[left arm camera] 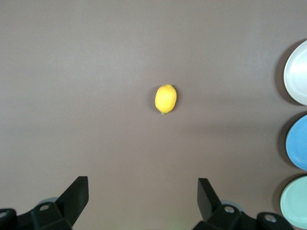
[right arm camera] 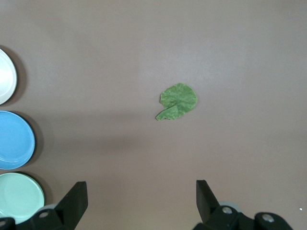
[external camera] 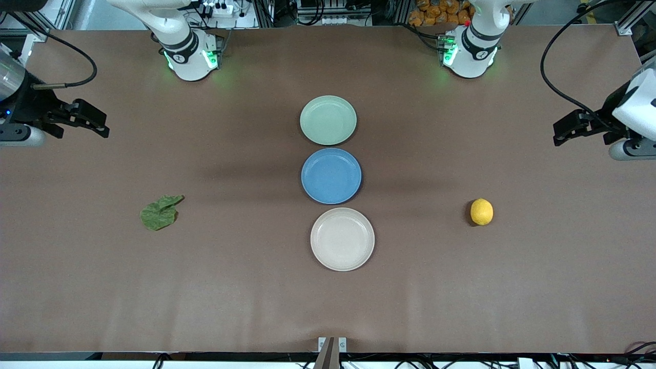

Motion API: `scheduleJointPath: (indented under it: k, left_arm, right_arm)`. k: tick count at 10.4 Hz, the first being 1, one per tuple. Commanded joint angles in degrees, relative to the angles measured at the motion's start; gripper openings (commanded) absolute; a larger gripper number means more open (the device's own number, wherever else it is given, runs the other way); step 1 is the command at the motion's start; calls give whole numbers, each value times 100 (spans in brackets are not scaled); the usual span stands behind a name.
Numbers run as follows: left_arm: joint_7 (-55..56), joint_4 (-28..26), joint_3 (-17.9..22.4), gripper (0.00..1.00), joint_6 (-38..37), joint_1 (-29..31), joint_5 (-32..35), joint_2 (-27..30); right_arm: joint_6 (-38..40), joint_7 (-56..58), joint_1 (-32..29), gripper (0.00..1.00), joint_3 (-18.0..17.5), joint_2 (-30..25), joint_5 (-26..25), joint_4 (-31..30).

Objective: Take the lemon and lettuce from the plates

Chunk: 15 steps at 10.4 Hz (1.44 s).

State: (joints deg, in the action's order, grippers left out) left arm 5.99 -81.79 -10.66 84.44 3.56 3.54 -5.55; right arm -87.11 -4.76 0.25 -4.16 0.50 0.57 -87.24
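Note:
The yellow lemon (external camera: 482, 211) lies on the bare table toward the left arm's end; it also shows in the left wrist view (left arm camera: 165, 98). The green lettuce (external camera: 160, 212) lies flat on the table toward the right arm's end, and shows in the right wrist view (right arm camera: 177, 101). The mint green plate (external camera: 328, 120) and the beige-cream plate (external camera: 342, 239) stand empty at mid-table. My left gripper (external camera: 558, 138) is open and empty, up at the table's end. My right gripper (external camera: 102, 130) is open and empty, up at the other end.
An empty blue plate (external camera: 331, 175) sits between the mint and cream plates; the three form a row down the middle. Both arm bases stand along the table's back edge.

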Motion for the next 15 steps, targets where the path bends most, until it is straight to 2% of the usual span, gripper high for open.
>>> scheduleJointPath:
  k: [1,3,7,15]
  left_arm:
    - [-168,-756,177,100,571,4,-300,404]
    - [-168,-891,196,100,750,-13,-398,476]
    - [-168,-1014,205,100,864,-101,-372,572]
    - [-177,-953,170,100,837,22,-336,353]
  right_arm:
    - [-61,81,-17,100,3,29,136,119]
    - [-61,81,-25,100,47,29,303,119]
    - [-17,37,1,100,38,20,242,110]
    - [-52,37,1,100,56,38,198,110]
